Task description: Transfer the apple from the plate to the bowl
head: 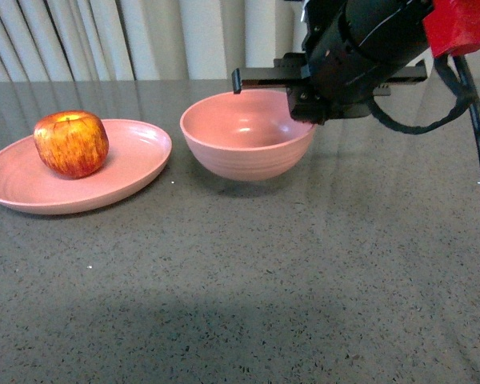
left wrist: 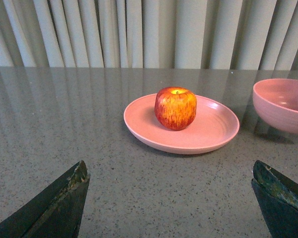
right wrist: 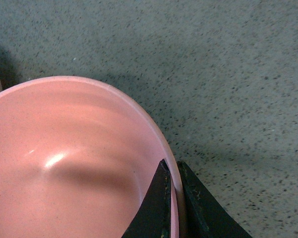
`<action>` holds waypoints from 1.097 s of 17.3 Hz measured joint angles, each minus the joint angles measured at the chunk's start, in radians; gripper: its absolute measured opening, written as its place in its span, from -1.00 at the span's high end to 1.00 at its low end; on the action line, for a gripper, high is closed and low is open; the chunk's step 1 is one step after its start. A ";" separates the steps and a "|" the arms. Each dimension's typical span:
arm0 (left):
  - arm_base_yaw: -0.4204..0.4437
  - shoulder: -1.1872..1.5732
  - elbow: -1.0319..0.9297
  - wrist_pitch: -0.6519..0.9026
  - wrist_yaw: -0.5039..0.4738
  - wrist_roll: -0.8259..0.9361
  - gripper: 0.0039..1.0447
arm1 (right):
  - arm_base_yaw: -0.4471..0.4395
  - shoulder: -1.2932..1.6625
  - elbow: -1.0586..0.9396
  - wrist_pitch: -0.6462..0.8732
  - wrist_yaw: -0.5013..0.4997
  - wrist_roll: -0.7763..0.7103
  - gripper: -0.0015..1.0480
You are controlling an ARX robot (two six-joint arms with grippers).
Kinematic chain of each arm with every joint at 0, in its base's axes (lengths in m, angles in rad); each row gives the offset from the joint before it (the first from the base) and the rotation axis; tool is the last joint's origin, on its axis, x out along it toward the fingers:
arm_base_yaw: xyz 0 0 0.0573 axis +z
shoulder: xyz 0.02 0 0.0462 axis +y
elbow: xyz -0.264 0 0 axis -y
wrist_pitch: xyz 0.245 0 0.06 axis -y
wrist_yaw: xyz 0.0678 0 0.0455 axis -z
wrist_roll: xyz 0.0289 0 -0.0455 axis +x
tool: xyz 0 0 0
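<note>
Your right gripper (right wrist: 172, 164) is clenched on the rim of the bowl (right wrist: 89, 114), seemingly steadying it. Your left gripper (left wrist: 170, 169) is spread wide and empty. The apple (left wrist: 175, 107) sits on the plate (left wrist: 213, 135) straight ahead of it, untouched. Next, I'd advance and enclose it.

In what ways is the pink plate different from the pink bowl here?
The plate is wide and shallow; the bowl is narrower and deep. The plate carries the apple; the bowl is empty. The right claw grips the bowl's rim, while no claw touches the plate. Both are pink, but only the plate stands on the grey table.
</note>
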 joint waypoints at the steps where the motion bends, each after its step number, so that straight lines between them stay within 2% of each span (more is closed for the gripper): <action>1: 0.000 0.000 0.000 0.000 0.000 0.000 -0.88 | 0.019 0.045 0.023 -0.010 0.014 0.001 0.95; 13: 0.000 0.000 0.000 0.000 0.000 0.000 -0.88 | 0.031 0.082 0.080 -0.060 0.003 0.033 0.95; 19: 0.000 0.000 0.000 0.000 0.000 0.000 -0.88 | 0.023 0.007 0.050 -0.046 -0.020 0.046 -0.18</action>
